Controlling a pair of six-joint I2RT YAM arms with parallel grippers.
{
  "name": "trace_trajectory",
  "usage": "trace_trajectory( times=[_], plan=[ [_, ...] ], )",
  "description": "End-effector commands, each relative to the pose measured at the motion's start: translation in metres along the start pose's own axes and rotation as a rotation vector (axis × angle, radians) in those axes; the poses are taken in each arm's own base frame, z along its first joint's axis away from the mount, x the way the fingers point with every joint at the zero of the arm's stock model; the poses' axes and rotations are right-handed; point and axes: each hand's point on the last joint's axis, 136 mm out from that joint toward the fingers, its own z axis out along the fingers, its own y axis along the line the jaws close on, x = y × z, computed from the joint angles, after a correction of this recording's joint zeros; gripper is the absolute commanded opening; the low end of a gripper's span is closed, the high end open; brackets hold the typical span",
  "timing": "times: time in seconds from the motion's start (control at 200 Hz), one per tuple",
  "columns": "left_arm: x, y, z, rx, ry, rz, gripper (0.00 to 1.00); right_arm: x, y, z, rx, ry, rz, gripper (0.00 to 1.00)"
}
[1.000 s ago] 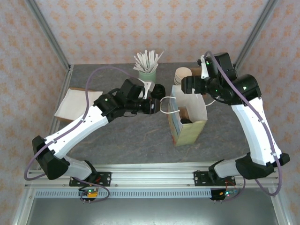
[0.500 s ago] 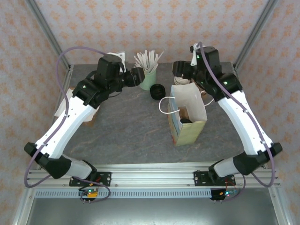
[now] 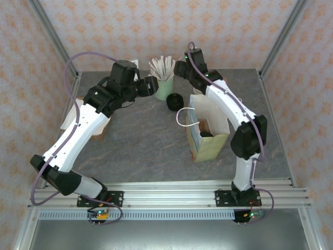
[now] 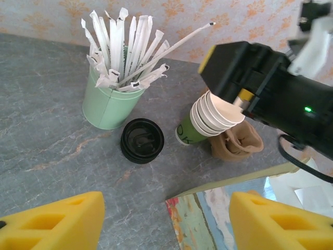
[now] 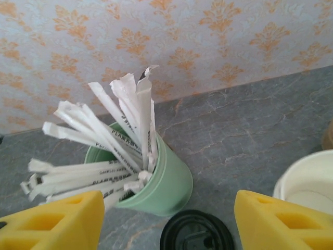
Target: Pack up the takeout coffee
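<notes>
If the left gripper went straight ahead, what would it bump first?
Probably the stack of black lids, which stands centred ahead of the open left gripper, though depth is hard to judge.

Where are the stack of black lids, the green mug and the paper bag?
stack of black lids: left wrist view, black lid centre.
green mug (image 4: 106,110): left wrist view, outer wall.
paper bag (image 3: 209,115): top external view, white side panel.
</notes>
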Motion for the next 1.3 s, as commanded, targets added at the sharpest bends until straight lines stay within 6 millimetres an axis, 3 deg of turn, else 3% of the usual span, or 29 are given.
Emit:
trace_trajectory(
  times=[0.0,0.27,0.711,0.926,1.111,1.291],
  plan=[
    [0.003,0.008,-0.003,-0.033,0.000,0.011,0.65,-0.035,0.002,0.005,-0.012,-0.099,0.094,0.67],
    [0.004,0.012,-0.008,-0.042,-0.002,0.022,0.65,-0.036,0.010,0.038,-0.057,-0.061,0.109,0.60],
    [0.011,0.018,-0.007,-0.048,0.014,0.019,0.65,-0.038,0.006,0.062,-0.044,-0.046,0.168,0.28],
    [0.013,0.020,-0.008,-0.048,0.016,0.018,0.65,-0.049,0.012,0.055,-0.060,-0.069,0.169,0.12],
    [0.016,0.019,-0.008,-0.033,0.021,0.013,0.65,-0.066,0.018,0.036,-0.073,-0.090,0.164,0.11],
    [0.018,0.018,-0.011,-0.019,0.020,0.007,0.65,-0.091,0.022,-0.001,-0.078,-0.127,0.137,0.10]
  ],
)
